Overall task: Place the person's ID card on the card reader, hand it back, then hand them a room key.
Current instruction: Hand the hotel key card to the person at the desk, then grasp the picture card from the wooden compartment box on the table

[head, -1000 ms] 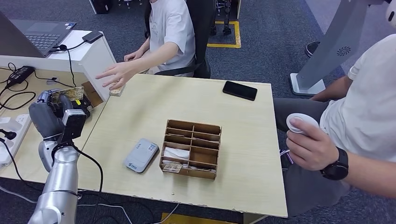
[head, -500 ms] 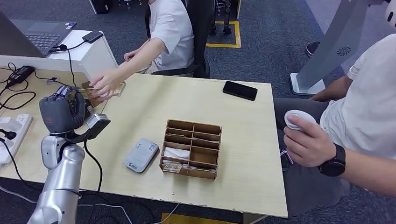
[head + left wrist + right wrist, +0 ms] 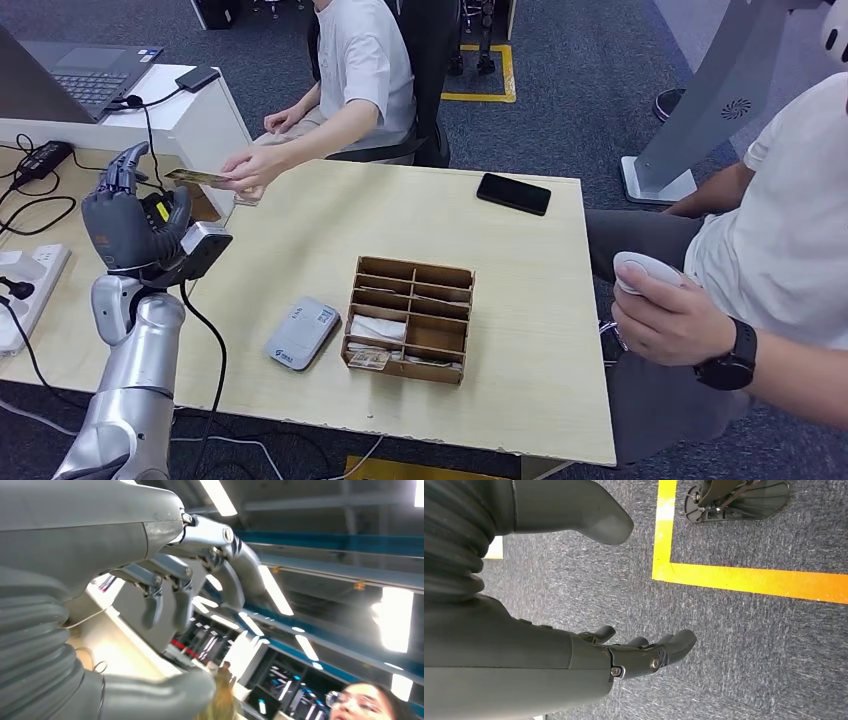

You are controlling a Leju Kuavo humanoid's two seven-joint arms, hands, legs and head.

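Handback stage: left hand (image 3: 128, 222) hovering raised beside the table (image 3: 520, 300), fingers spread and holding nothing, presumably clearing the way for the person's hand (image 3: 252, 170) now pinching the ID card (image 3: 198, 178) just above the table's far corner. Compared with half a second ago: card passing from the robot's grasp into the person's, fingers opening. Right hand (image 3: 644, 655) hanging loose and empty over the floor. Card reader (image 3: 303, 333) lying idle beside the wooden organiser (image 3: 410, 318), probably holding room keys.
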